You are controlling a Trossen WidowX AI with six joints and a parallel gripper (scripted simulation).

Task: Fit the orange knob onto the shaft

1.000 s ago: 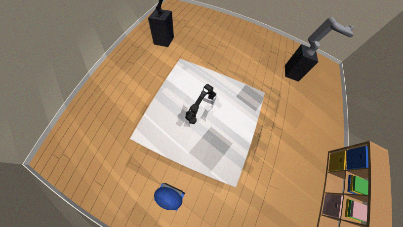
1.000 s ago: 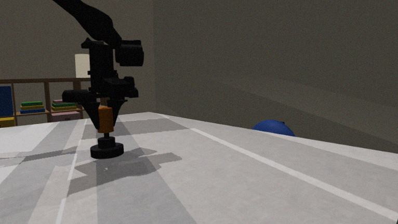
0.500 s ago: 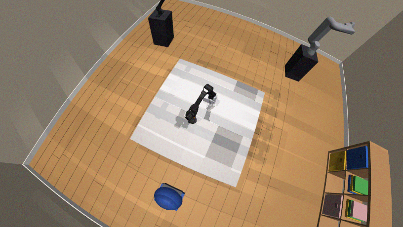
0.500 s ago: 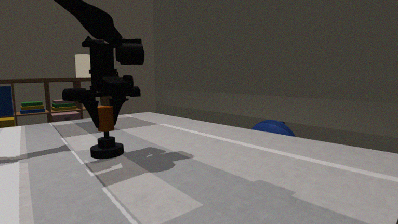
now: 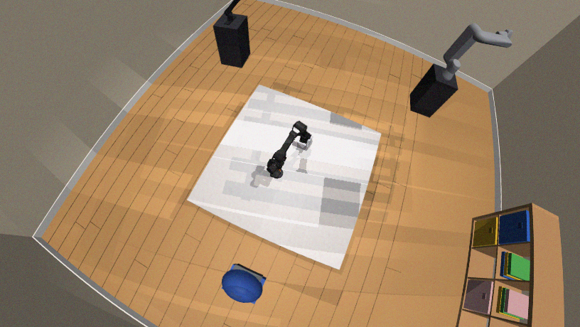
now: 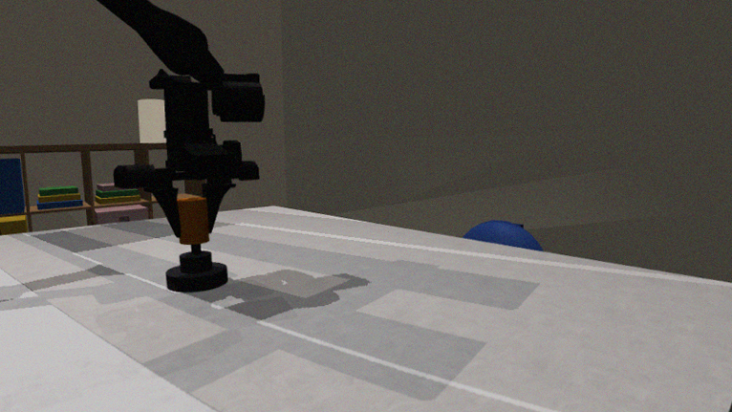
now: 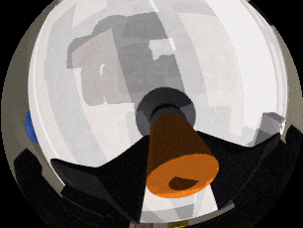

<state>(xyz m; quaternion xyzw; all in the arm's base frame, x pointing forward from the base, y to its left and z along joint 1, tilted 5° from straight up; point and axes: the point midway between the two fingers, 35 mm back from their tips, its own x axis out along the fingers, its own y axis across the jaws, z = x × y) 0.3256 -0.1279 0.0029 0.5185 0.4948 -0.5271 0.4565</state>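
Observation:
The orange knob is upright between the fingertips of my gripper, which is shut on it. The round dark pedestal stands on the white table, with a narrower raised step at its middle. A short length of the dark shaft shows between the knob's lower end and the step, so the knob is above the pedestal and not touching it. Whether the shaft's tip is inside the knob's hole is hidden. The knob's top, with a dark D-shaped opening, faces the wrist camera. In the top view the arm covers the pedestal.
The white table carries the arm's base. A blue rounded seat stands beyond the table's edge. A shelf unit with bins and two black stands with arms are farther off. Shadows cross the table.

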